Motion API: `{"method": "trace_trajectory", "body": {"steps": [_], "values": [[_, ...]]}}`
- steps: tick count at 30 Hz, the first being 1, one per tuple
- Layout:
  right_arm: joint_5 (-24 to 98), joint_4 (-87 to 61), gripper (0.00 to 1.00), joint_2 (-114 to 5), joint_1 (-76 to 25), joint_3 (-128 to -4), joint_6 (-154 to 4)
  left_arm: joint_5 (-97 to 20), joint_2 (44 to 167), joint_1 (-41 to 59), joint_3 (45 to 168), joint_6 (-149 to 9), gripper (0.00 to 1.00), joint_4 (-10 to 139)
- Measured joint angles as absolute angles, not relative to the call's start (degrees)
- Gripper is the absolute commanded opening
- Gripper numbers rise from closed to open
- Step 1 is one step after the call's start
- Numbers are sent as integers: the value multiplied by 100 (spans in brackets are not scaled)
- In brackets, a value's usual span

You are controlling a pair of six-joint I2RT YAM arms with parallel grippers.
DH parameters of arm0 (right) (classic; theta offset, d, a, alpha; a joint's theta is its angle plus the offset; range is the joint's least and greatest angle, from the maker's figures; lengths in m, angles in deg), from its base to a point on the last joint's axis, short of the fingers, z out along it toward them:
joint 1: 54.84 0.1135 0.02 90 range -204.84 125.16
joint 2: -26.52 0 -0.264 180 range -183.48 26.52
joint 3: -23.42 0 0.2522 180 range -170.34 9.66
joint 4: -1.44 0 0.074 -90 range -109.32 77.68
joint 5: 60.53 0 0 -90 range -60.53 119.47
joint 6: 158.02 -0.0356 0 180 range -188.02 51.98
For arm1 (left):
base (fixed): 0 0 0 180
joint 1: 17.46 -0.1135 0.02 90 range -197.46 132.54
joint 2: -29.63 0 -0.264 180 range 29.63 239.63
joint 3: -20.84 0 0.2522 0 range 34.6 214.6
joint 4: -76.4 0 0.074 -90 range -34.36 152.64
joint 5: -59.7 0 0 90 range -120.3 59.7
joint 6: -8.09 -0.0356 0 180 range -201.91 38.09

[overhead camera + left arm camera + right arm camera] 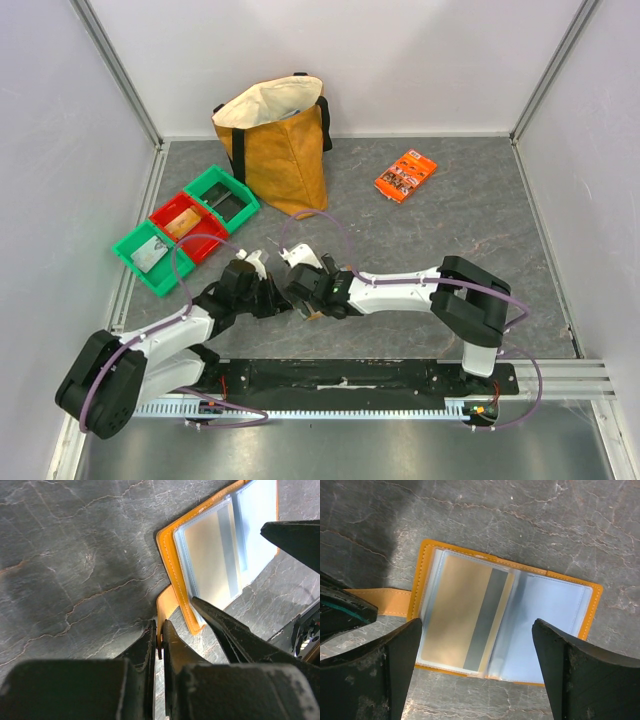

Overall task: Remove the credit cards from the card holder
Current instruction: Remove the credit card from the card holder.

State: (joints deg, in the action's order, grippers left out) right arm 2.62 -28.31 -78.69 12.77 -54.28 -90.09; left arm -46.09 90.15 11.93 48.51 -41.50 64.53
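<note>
Card holder lay open on desk. Left gripper clenched on strap, pinning it. Right gripper spread wide, hovering over pocketed card. Extraction barely begun, I'd say; next move needs fingertip catching card edge, sliding outward.

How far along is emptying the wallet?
Done: the tan-orange stitched folding card holder lies open. In hand: left claw shut on its strap tab, right claw hangs open over it. Left: the beige striped plastic card sits in its clear sleeve, not yet pulled.
</note>
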Motion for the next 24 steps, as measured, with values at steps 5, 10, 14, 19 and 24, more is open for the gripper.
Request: {"method": "trace_trajectory", "body": {"steps": [5, 10, 14, 19, 24], "values": [[-44, -2979, 97, -7860, 1310, -5446, -9077, -4614, 8890, 1195, 4814, -4124, 2, 6448], [-269, -3172, 96, -7773, 1321, -5450, -9068, -4677, 8851, 1195, 4810, -4122, 2, 6448], [-381, -3340, 95, -7587, 1321, -5529, -9026, -4695, 8846, 1200, 4810, -4124, 2, 6446], [-523, -3441, 94, -7401, 1319, -5682, -8915, -4697, 8846, 1200, 4810, -4124, 2, 6405], [-531, -3491, 93, -7382, 1315, -5761, -8836, -4697, 8846, 1200, 4807, -4124, 2, 6350]]}}
